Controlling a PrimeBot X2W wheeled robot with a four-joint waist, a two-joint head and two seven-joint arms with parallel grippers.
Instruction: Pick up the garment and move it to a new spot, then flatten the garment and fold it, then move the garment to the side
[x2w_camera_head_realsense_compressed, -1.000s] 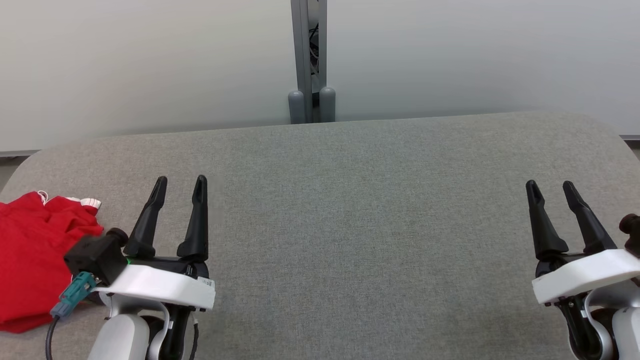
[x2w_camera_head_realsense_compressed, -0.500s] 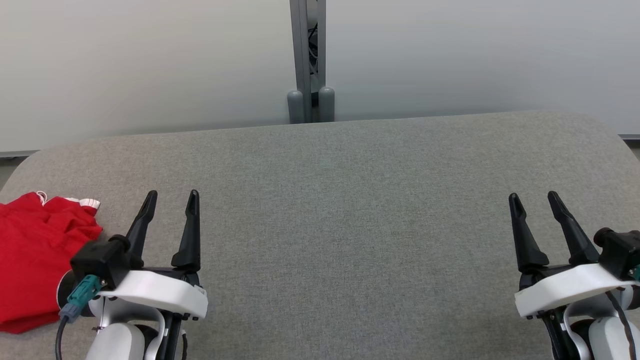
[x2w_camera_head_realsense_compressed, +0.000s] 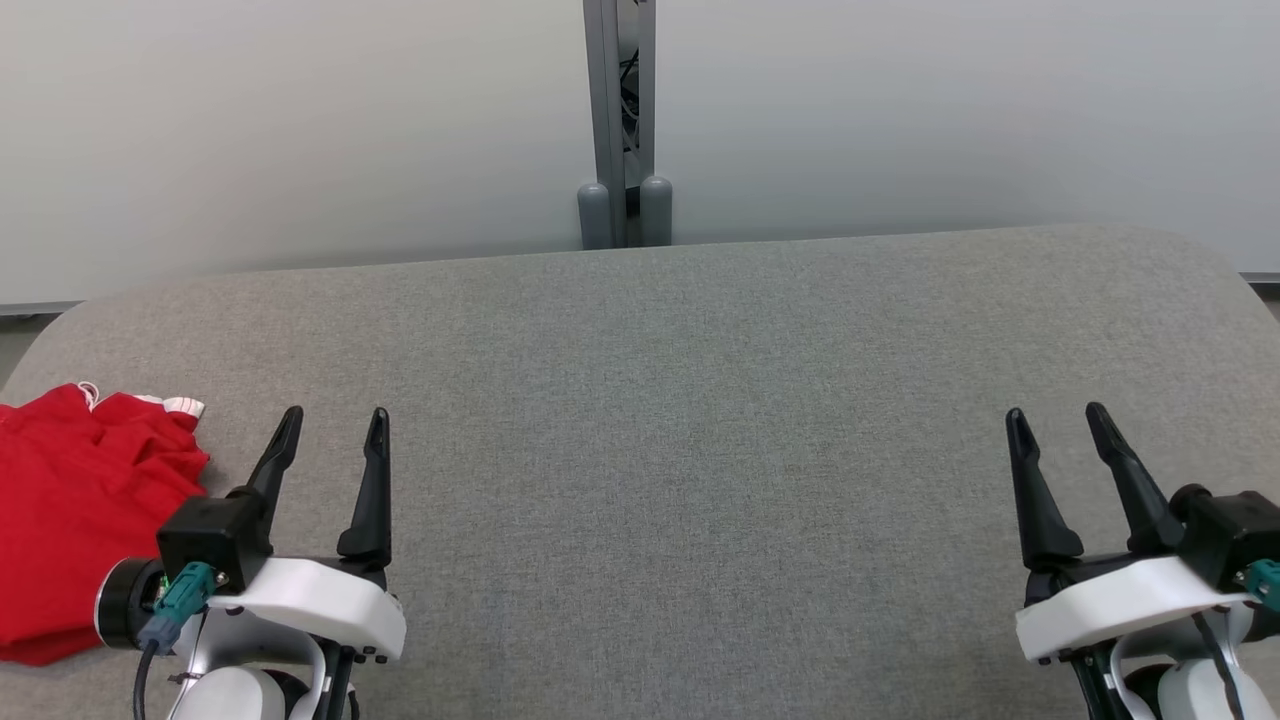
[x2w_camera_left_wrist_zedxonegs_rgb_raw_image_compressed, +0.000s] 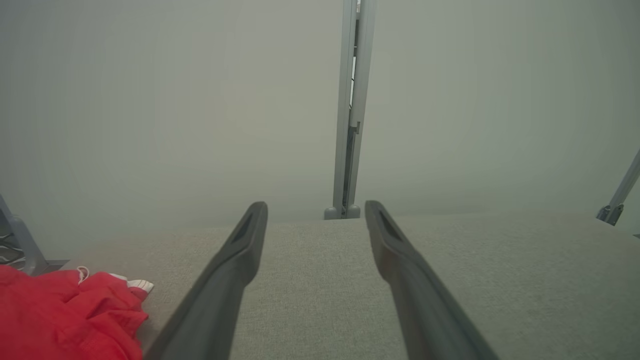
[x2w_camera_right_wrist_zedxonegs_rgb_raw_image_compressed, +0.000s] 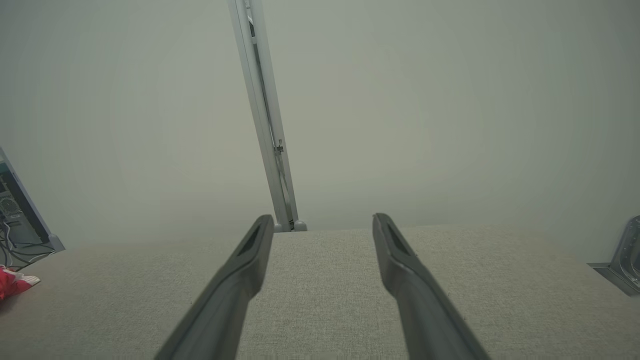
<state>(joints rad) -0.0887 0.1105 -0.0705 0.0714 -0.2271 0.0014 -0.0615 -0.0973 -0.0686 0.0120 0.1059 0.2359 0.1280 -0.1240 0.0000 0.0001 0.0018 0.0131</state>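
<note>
A red garment with a bit of white trim lies bunched at the far left edge of the grey fabric table. The left wrist view has the garment at its lower left, and the right wrist view catches a scrap of the garment at its far left. My left gripper stands open just right of the garment, apart from it, with nothing between its fingers. Over the right end of the table my right gripper is open too and holds nothing.
A pale partition wall rises behind the table, split by a grey metal post with two rounded feet at the table's far edge. The table's corners are rounded. In the right wrist view, cables and equipment show beyond the table's left end.
Both grippers have drawn back toward me, lower in the head view, still open. The garment has not moved.
</note>
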